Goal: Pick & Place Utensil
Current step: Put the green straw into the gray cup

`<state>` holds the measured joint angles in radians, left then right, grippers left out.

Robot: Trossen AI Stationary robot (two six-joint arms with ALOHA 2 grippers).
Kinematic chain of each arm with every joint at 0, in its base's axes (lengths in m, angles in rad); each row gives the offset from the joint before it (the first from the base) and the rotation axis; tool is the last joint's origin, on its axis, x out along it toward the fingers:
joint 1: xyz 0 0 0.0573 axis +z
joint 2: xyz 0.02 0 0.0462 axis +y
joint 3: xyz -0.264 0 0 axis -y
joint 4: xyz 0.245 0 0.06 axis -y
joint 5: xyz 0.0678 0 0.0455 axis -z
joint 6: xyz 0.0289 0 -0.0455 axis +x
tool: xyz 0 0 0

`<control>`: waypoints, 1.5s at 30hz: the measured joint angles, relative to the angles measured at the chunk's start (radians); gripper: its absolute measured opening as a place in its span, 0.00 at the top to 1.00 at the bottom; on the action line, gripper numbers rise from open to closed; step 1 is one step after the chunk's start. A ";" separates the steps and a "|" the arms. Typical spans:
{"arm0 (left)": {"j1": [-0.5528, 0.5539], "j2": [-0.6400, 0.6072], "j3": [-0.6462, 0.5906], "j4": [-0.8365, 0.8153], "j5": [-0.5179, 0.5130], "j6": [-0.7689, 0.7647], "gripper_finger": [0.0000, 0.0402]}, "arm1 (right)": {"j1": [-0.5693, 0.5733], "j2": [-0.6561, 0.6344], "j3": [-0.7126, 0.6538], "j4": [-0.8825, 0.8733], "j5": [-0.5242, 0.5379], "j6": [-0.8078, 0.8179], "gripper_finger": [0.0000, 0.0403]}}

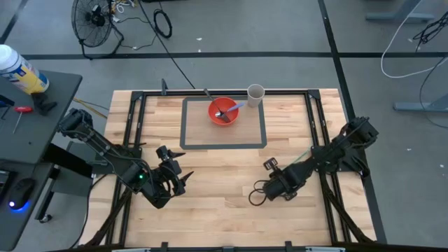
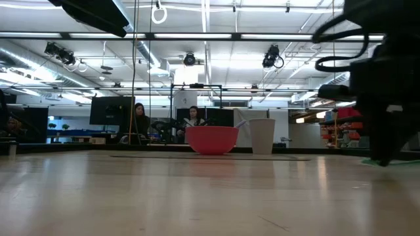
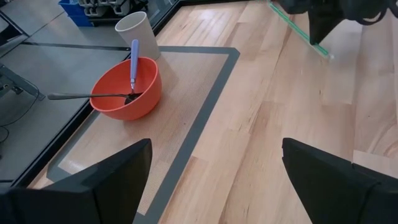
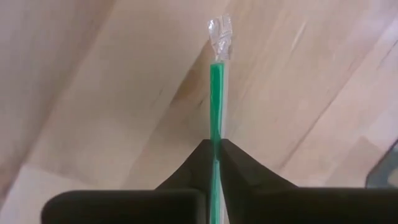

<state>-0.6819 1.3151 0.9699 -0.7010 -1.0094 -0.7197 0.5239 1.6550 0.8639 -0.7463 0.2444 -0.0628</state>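
Note:
A red bowl [image 1: 223, 112] [image 3: 126, 87] sits in the taped rectangle near the table's far edge. A blue-handled utensil [image 3: 134, 62] and a dark one [image 3: 81, 96] lean on its rim. A pale cup [image 1: 255, 94] [image 3: 138, 31] stands just right of the bowl. My right gripper [image 4: 215, 146] [image 1: 270, 168] is over the middle-right of the table, shut on a green straw [image 4: 216, 93] in a clear wrapper. My left gripper [image 3: 214, 180] [image 1: 176, 178] hangs open over the near-left part of the table and holds nothing. My right gripper pinches the green wrapped straw between its two fingertips [image 4: 233, 155]. The straw lies crosswise to the fingers and sticks out past them to its crimped wrapper end [image 4: 219, 31]. In the left wrist view the straw [image 3: 301, 34] lies mostly to the left of the right gripper's fingertips. Whether its end touches the wood cannot be told.
Bare wood lies between both grippers and the taped rectangle [image 1: 260, 143]. Black frame rails [image 1: 136, 119] run along the table's left and right sides. A side stand with a spray can [image 1: 21, 70] is left of the table. People sit far behind the table in the low view.

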 joint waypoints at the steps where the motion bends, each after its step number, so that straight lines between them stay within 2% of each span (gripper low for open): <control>1: 0.000 0.000 0.000 0.000 0.000 0.000 0.10 | -0.008 0.000 0.000 0.016 -0.005 -0.001 0.94; 10: 0.000 0.000 0.000 0.000 0.000 0.000 0.10 | -0.085 0.011 -0.001 0.085 -0.087 0.002 0.94; 23: 0.000 0.000 0.000 -0.001 0.009 0.000 0.10 | -0.153 0.016 -0.001 0.109 -0.135 -0.007 0.82; 29: 0.000 0.000 0.000 -0.001 0.009 0.000 0.10 | -0.173 0.015 -0.003 0.123 -0.151 -0.032 0.90; 34: -0.003 0.000 0.000 -0.017 0.009 0.001 0.10 | -0.181 0.020 0.007 0.168 -0.125 -0.025 0.98; 40: -0.036 0.000 0.000 -0.062 0.008 -0.007 0.10 | -0.185 0.017 0.121 0.082 -0.139 -0.008 0.98; 45: -0.051 0.000 0.000 -0.088 -0.003 -0.008 0.10 | -0.205 0.005 0.235 0.012 -0.087 -0.012 0.98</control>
<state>-0.7330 1.3151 0.9699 -0.7893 -1.0122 -0.7281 0.3187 1.6600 1.0988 -0.7344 0.1571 -0.0746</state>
